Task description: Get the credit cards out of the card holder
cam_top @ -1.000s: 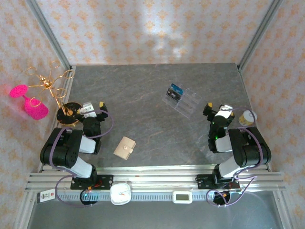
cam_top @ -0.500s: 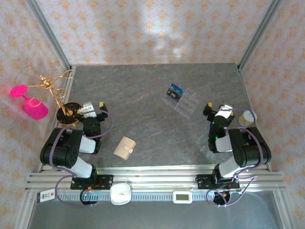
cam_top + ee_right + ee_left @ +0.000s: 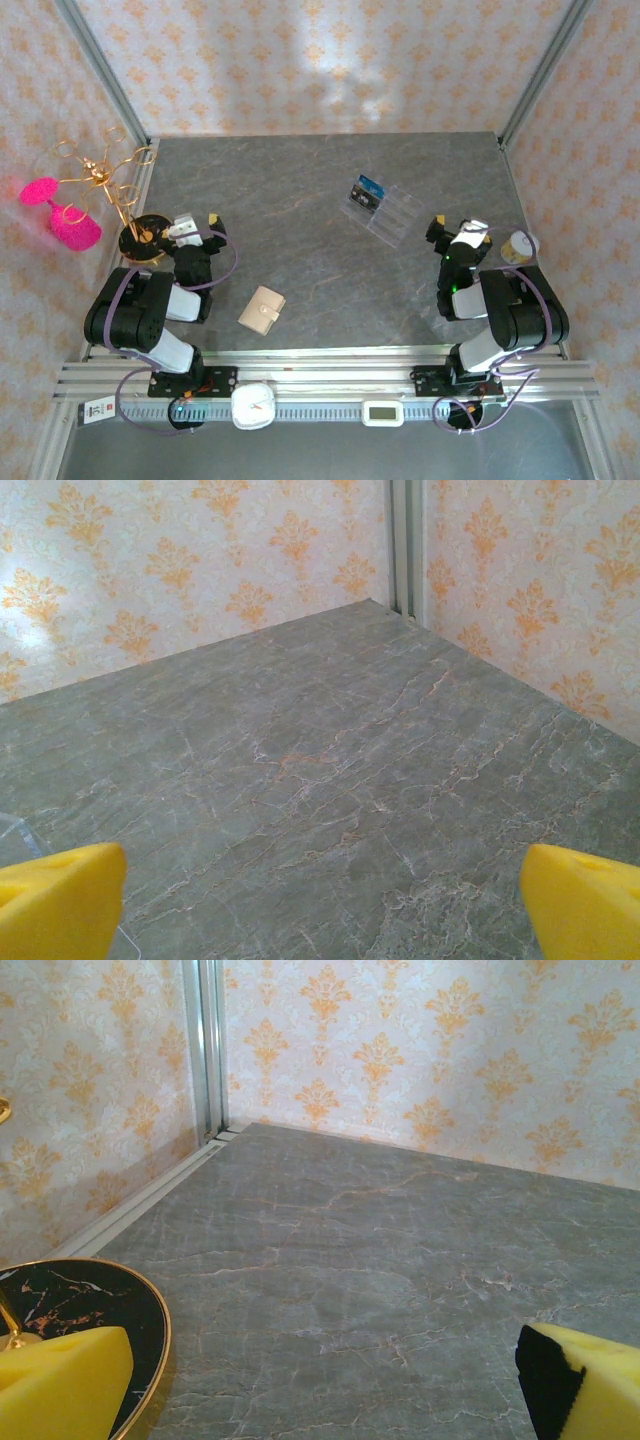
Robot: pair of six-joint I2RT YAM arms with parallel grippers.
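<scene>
The small tan folding leather card holder (image 3: 262,309) is just lying shut on the grey marble table (image 3: 320,270), near-left, right beside the left arm. Left gripper (image 3: 198,224) and right gripper (image 3: 455,230) both gape wide, holding nothing.

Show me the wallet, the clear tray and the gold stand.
wallet (image 3: 261,309), top view, middle of its tan cover.
tray (image 3: 396,222), top view, a bare ribbed part.
stand (image 3: 138,238), top view, its dark round base.
</scene>
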